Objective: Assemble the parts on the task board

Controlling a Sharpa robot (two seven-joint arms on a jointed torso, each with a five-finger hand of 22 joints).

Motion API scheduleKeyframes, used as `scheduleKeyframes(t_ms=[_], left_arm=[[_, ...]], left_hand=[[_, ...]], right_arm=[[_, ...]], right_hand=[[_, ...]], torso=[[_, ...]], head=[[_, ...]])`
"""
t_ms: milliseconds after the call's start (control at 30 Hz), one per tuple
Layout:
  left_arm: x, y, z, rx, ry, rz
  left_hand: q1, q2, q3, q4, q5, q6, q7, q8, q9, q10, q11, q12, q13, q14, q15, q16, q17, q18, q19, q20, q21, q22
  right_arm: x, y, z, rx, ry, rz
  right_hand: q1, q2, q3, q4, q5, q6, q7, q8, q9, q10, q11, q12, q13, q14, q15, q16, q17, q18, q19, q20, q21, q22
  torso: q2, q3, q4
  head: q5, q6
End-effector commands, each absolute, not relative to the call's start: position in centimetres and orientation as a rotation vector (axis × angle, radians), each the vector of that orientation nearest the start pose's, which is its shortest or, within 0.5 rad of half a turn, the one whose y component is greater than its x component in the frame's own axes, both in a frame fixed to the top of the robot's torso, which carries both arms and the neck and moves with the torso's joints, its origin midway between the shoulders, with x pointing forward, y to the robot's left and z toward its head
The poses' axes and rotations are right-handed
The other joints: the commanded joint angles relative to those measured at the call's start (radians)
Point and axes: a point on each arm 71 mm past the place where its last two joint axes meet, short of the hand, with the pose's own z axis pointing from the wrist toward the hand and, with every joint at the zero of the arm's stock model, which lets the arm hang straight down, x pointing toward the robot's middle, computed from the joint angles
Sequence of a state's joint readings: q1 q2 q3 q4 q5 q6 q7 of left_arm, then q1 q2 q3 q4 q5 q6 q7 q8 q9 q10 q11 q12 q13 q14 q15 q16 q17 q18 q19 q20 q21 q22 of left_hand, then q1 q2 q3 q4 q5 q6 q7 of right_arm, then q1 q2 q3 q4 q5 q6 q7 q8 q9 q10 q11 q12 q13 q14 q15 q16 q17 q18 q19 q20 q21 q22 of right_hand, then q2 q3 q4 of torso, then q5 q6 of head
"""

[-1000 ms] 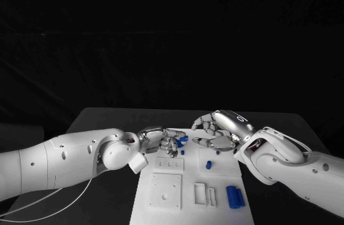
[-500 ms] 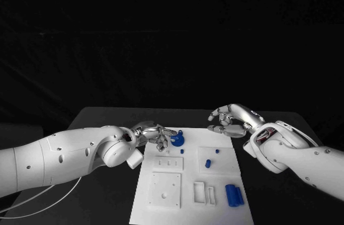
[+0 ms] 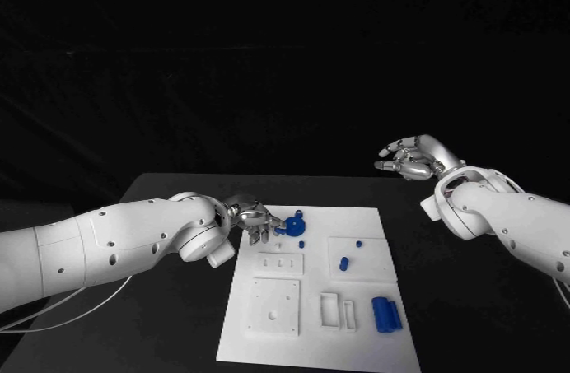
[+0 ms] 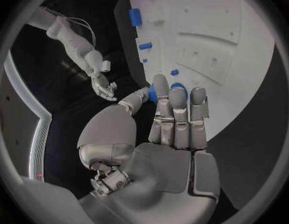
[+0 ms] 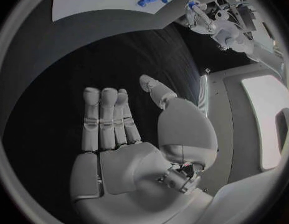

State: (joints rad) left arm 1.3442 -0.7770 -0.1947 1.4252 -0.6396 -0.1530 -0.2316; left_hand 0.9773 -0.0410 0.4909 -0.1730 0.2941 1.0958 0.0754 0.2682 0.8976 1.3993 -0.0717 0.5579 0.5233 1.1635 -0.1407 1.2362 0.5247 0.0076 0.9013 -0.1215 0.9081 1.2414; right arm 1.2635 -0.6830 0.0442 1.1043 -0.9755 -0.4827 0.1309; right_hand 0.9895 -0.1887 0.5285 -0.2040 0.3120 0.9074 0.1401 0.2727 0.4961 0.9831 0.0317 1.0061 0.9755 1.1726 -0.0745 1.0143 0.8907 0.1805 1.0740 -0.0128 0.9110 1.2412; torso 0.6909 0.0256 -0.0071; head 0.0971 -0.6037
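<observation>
The white task board (image 3: 368, 225) lies in the middle of the black table. A blue round part (image 3: 293, 223) sits at its far left corner. My left hand (image 3: 253, 217) is low beside that part, and its straight fingers (image 4: 176, 114) reach to the part's edge with a small blue piece gripped. Small blue pegs (image 3: 301, 244) (image 3: 343, 263) stand mid-board, and blue cylinders (image 3: 384, 314) lie near the right edge. My right hand (image 3: 413, 157) hangs raised off to the right of the board, palm (image 5: 119, 134) flat, fingers together and empty.
White blocks sit on the board: a holed square plate (image 3: 274, 307), a smaller plate (image 3: 276, 263) and slotted frames (image 3: 338, 311). A white cable (image 3: 72, 307) trails under my left arm. Bare black table (image 3: 463, 307) flanks the board.
The two hands, which met over the blue round part, have separated. The right hand has moved away down and to the right. The part now lies on the board beside the left hand.
</observation>
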Motion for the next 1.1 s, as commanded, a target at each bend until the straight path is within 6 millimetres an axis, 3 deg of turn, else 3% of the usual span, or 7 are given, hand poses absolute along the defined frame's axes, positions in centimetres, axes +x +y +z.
scheduleKeyframes(t_ms=[33, 200, 333, 633, 800, 867, 1100], left_arm=[[50.9, 20.8, -20.0, -0.475, 2.058, -0.636], [50.9, 19.9, -19.8, -0.398, 2.027, -0.577], [50.7, 19.3, -19.8, -0.359, 2.020, -0.560], [49.7, 18.7, -20.9, -0.289, 2.020, -0.508], [49.6, 18.3, -21.0, -0.282, 2.022, -0.518], [49.6, 18.3, -21.0, -0.287, 2.013, -0.520], [49.5, 18.1, -21.4, -0.300, 1.957, -0.525]], left_hand=[[0.000, -0.011, 0.114, -0.109, 0.007, 0.069, -0.045, 0.007, 0.018, 0.014, -0.002, 0.007, 0.003, 0.039, -0.031, 0.009, 0.003, 0.001, 0.011, -0.128, 0.007, -0.001], [0.001, -0.018, 0.118, -0.108, 0.015, 0.079, -0.049, 0.008, 0.020, 0.021, -0.006, 0.011, 0.006, 0.046, -0.036, 0.015, 0.006, 0.002, 0.021, -0.132, 0.012, 0.000], [0.002, -0.025, 0.121, -0.107, 0.023, 0.085, -0.052, 0.008, 0.021, 0.027, -0.009, 0.014, 0.007, 0.050, -0.039, 0.018, 0.007, 0.002, 0.025, -0.134, 0.015, 0.001], [0.007, -0.048, 0.123, -0.103, 0.024, 0.105, -0.059, 0.011, 0.026, 0.041, -0.016, 0.027, 0.017, 0.064, -0.046, 0.034, 0.014, 0.004, 0.040, -0.142, 0.029, 0.009], [0.006, -0.055, 0.122, -0.098, 0.029, 0.118, -0.065, 0.014, 0.032, 0.048, -0.022, 0.042, 0.028, 0.071, -0.052, 0.050, 0.019, 0.006, 0.049, -0.147, 0.042, 0.016], [0.007, -0.061, 0.122, -0.098, 0.034, 0.124, -0.066, 0.015, 0.035, 0.050, -0.022, 0.051, 0.034, 0.070, -0.053, 0.057, 0.022, 0.006, 0.048, -0.148, 0.045, 0.020], [0.007, -0.069, 0.122, -0.095, 0.075, 0.136, -0.071, 0.016, 0.045, 0.048, -0.027, 0.076, 0.052, 0.070, -0.058, 0.079, 0.030, 0.007, 0.049, -0.152, 0.057, 0.029]], right_arm=[[58.0, -25.5, -12.9, 0.418, 1.371, 0.842], [58.9, -25.3, -12.8, 0.426, 1.391, 0.836], [59.2, -24.9, -12.9, 0.426, 1.400, 0.836], [59.9, -24.2, -13.3, 0.436, 1.444, 0.831], [60.2, -23.6, -13.8, 0.426, 1.508, 0.867], [60.3, -23.4, -13.8, 0.426, 1.510, 0.867], [60.5, -23.5, -13.9, 0.432, 1.510, 0.847]], right_hand=[[-0.002, 0.012, -0.002, -0.014, 0.004, -0.002, 0.004, 0.000, 0.004, 0.000, 0.002, -0.051, -0.055, -0.008, 0.004, -0.072, -0.043, 0.079, -0.018, 0.021, -0.063, -0.039], [-0.023, 0.027, -0.010, -0.042, 0.002, -0.009, 0.016, 0.002, 0.006, 0.003, 0.016, -0.194, -0.208, -0.023, 0.035, -0.247, -0.125, 0.079, -0.059, 0.077, -0.216, -0.130], [-0.024, 0.030, -0.015, -0.055, 0.000, -0.013, 0.021, 0.004, 0.004, 0.009, 0.024, -0.275, -0.301, -0.033, 0.061, -0.335, -0.150, 0.081, -0.088, 0.104, -0.280, -0.163], [-0.053, 0.036, -0.032, -0.061, 0.014, -0.018, 0.031, 0.009, -0.001, 0.034, 0.044, -0.459, -0.487, -0.051, 0.103, -0.506, -0.196, 0.081, -0.137, 0.144, -0.389, -0.225], [-0.048, 0.051, -0.030, -0.074, -0.007, -0.026, 0.035, 0.008, -0.007, 0.018, 0.078, -0.582, -0.590, -0.119, 0.148, -0.598, -0.235, 0.066, -0.227, 0.172, -0.454, -0.250], [-0.042, 0.054, -0.032, -0.075, -0.014, -0.032, 0.036, 0.005, -0.012, 0.025, 0.083, -0.615, -0.621, -0.139, 0.160, -0.623, -0.246, 0.062, -0.254, 0.179, -0.472, -0.255], [-0.033, 0.055, -0.038, -0.073, -0.017, -0.037, 0.041, 0.003, -0.024, 0.047, 0.087, -0.663, -0.673, -0.150, 0.170, -0.650, -0.260, 0.064, -0.272, 0.190, -0.487, -0.257]], torso=[[-0.007, 0.0032, -0.0005], [-0.011, 0.0048, 0.0002], [-0.015, 0.0062, 0.0028], [-0.016, 0.0066, 0.0031], [-0.017, 0.0061, 0.0038], [-0.016, 0.0061, 0.0029], [-0.016, 0.0056, 0.0037]], head=[[0.001, -0.014], [0.001, -0.028], [-0.002, -0.041], [-0.001, -0.058], [-0.001, -0.065], [0.002, -0.066], [0.000, -0.072]])
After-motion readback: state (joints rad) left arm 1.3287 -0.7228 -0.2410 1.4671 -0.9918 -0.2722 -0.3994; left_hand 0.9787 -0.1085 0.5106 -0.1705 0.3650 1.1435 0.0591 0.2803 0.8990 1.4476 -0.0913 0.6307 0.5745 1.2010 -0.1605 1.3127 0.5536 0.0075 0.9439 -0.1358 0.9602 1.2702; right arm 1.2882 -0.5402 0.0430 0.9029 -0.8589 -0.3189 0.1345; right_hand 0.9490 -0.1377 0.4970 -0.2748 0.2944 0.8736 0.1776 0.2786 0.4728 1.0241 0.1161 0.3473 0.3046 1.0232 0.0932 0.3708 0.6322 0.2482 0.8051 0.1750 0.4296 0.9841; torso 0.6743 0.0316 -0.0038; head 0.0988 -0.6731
